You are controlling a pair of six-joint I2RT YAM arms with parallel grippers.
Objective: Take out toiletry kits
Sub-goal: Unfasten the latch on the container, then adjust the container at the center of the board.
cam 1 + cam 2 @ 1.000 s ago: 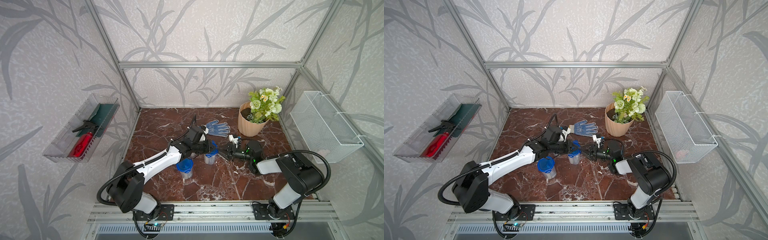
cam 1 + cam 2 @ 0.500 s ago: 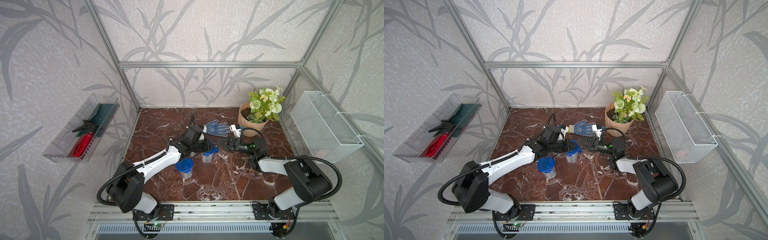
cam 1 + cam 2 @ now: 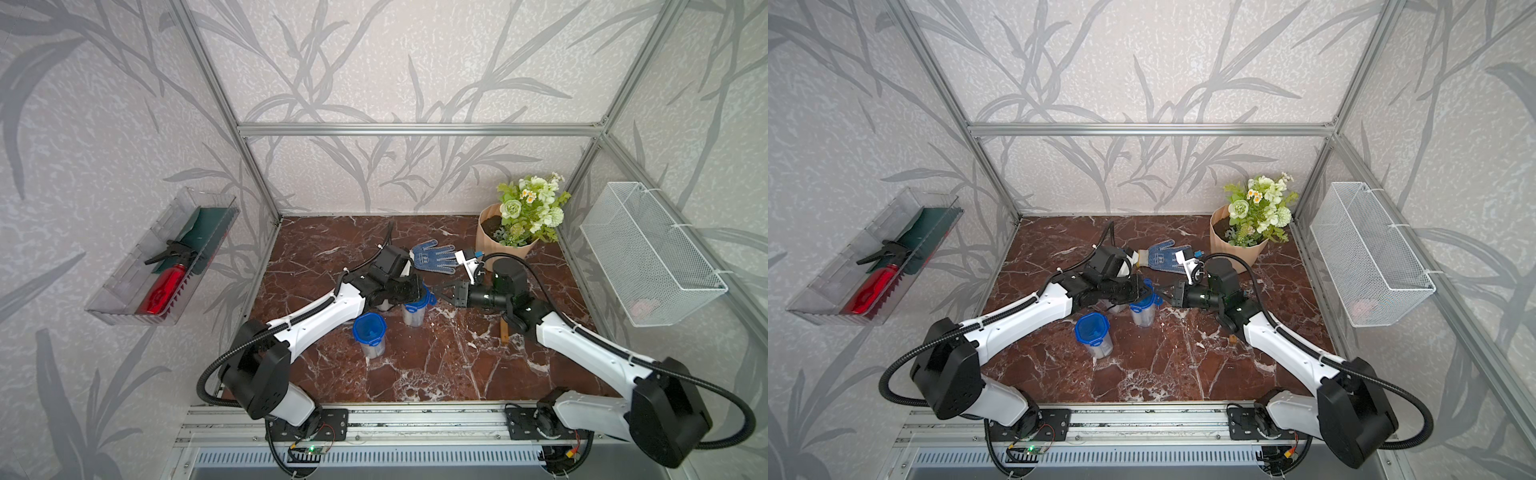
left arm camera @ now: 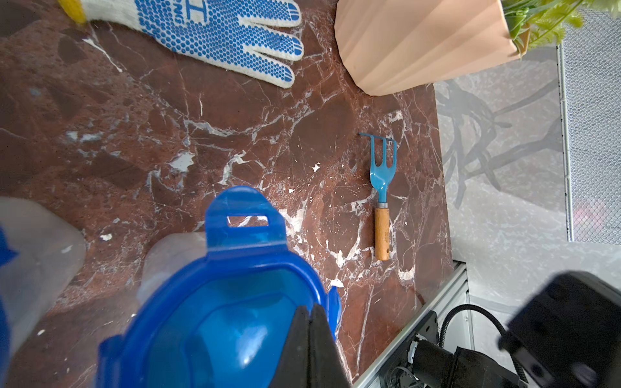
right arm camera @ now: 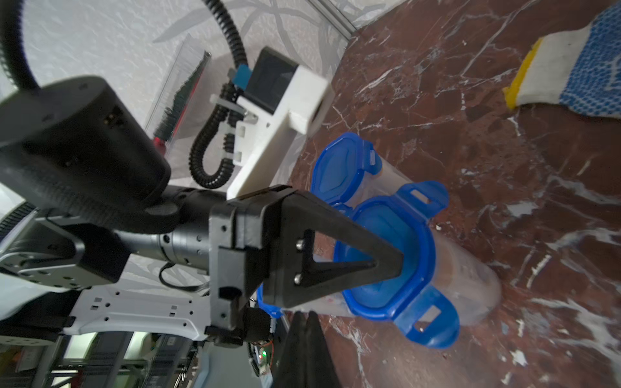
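Three clear blue-lidded cups stand mid-table in both top views. The middle cup point(image 3: 415, 311) point(image 3: 1142, 311) has its lid clasps flipped outward. My left gripper point(image 3: 419, 291) point(image 4: 311, 310) is shut, its tips resting on that blue lid point(image 4: 218, 319) point(image 5: 386, 255). My right gripper point(image 3: 435, 288) point(image 5: 304, 317) is shut on nothing, just right of that cup and apart from it. A second cup point(image 3: 370, 337) stands nearer the front, lid closed. A third cup point(image 5: 339, 168) sits under the left arm. The toiletry kits inside the cups are too blurred to make out.
A blue-dotted glove point(image 3: 432, 257) point(image 4: 218, 33) lies behind the cups. A pot of flowers point(image 3: 505, 241) stands back right. A wooden-handled blue garden tool point(image 4: 383, 195) lies under the right arm. A wire basket point(image 3: 648, 257) hangs on the right wall, a clear tray point(image 3: 162, 257) on the left.
My right gripper has closed from partly open to shut and has risen. The left gripper has stayed shut on the lid.
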